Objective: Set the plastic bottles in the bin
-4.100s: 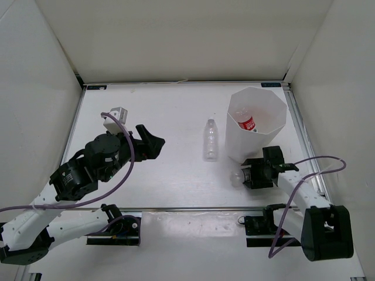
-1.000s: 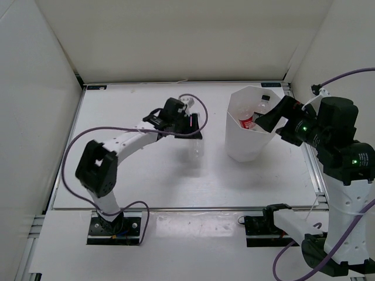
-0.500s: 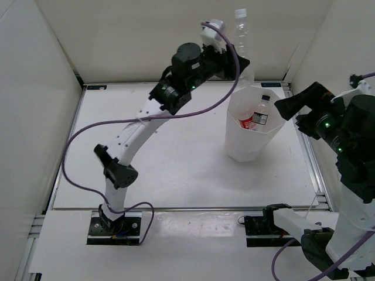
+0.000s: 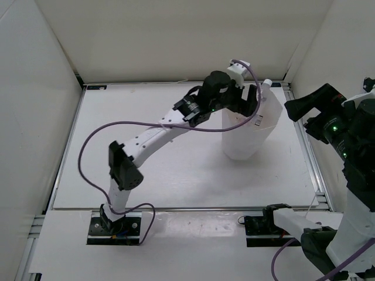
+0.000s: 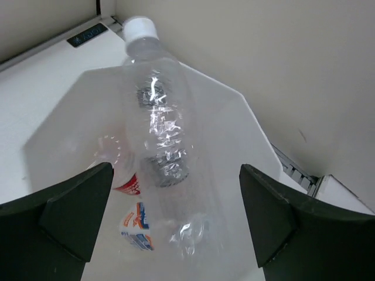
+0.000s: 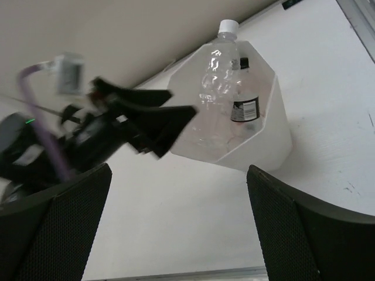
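My left gripper (image 4: 252, 105) hangs over the bin (image 4: 246, 146) at two o'clock on the counter (image 4: 176, 175), fingers wide apart and clear of the plain white-capped bottle (image 5: 158, 123) tilted inside, its cap above the rim. Below lie the red-labelled bottle (image 5: 125, 184) and the blue-white one (image 5: 137, 225); the black-capped bottle (image 6: 244, 102) stands upright in there too. My right gripper (image 4: 293, 106), at the bin's three o'clock, is spread apart, holding nothing.
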You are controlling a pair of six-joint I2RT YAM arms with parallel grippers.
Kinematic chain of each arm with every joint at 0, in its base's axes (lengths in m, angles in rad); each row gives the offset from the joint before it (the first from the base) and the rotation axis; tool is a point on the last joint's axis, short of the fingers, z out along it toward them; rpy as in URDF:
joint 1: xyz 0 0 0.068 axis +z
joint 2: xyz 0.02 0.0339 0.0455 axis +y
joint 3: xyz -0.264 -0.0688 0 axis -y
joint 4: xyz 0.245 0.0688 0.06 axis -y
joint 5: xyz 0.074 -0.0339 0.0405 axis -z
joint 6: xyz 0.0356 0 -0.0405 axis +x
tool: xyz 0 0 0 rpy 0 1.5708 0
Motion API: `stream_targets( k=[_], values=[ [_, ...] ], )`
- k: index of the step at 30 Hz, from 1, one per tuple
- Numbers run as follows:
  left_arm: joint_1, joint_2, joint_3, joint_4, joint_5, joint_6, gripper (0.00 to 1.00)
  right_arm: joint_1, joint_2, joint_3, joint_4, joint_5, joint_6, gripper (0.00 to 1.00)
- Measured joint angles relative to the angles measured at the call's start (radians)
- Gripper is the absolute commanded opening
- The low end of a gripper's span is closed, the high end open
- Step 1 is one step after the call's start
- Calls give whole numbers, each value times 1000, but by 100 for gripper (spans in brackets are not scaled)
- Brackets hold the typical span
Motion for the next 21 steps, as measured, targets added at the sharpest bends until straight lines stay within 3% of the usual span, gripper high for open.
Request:
stream_targets(
  k=[6, 13, 17, 21],
  values=[
    [5, -426, -355, -2, -78, -23, 100, 0, 103, 64, -69, 48, 20, 100],
    [6, -1107, -832, 2, -328, -71, 100, -7, 101, -146, -85, -66, 0, 100],
    [7, -1298, -970, -96, -559, -100, 100, -7, 84, -189, -79, -101, -10, 100],
    [7, -1334, -1049, -274, -826, -175, 100, -7, 60, -191, -68, -102, -33, 100]
  ],
)
